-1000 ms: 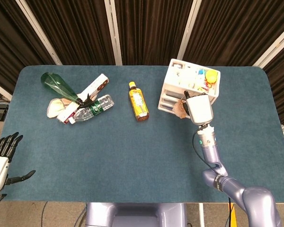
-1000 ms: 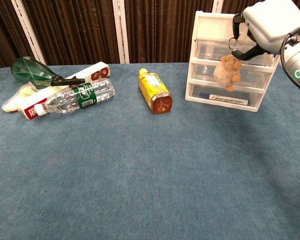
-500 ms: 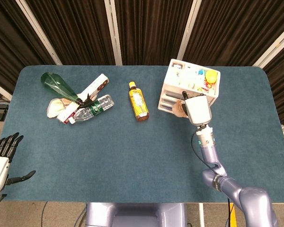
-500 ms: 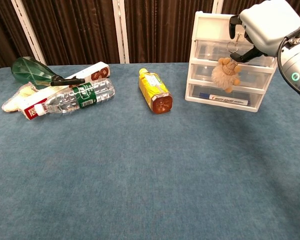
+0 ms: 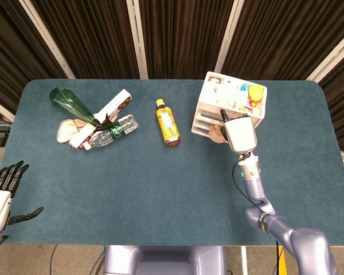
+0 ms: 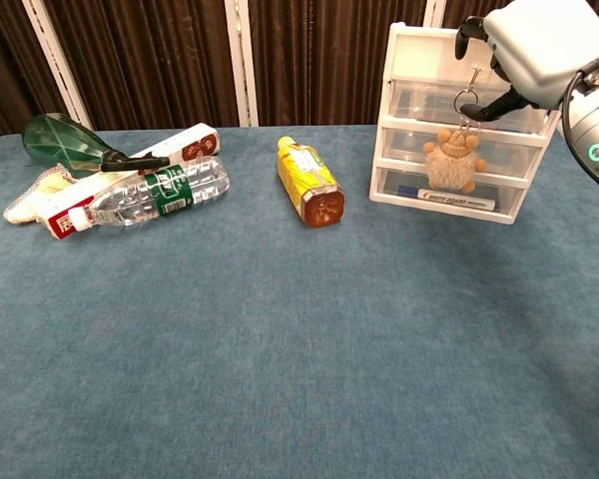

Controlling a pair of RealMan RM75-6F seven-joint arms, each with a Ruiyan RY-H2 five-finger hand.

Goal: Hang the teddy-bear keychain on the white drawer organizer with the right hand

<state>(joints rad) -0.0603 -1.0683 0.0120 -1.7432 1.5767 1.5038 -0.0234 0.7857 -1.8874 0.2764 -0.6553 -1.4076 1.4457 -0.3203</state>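
Our right hand is raised in front of the top of the white drawer organizer, fingers curled in, and from the chest view we judge it to have a finger through the metal ring of the teddy-bear keychain, though the exact contact is small and partly hidden. The bear hangs free below the ring, in front of the middle drawer, upright: head up by the ring, feet down towards the counter, face turned out to the chest camera, so its long axis runs vertical, in line with the short chain above it. From the head view only a bit of the bear shows beside the hand, just at the organizer's front edge. We take this to be the hanging step itself: the keychain is carried to the organizer and, as far as we can tell, already caught on the hook. The next move calls for letting the fingers part only once the ring bears the weight; we can make out a small metal hook just above the ring. Our left hand is held above the near left counter edge, fingers apart, holding nothing
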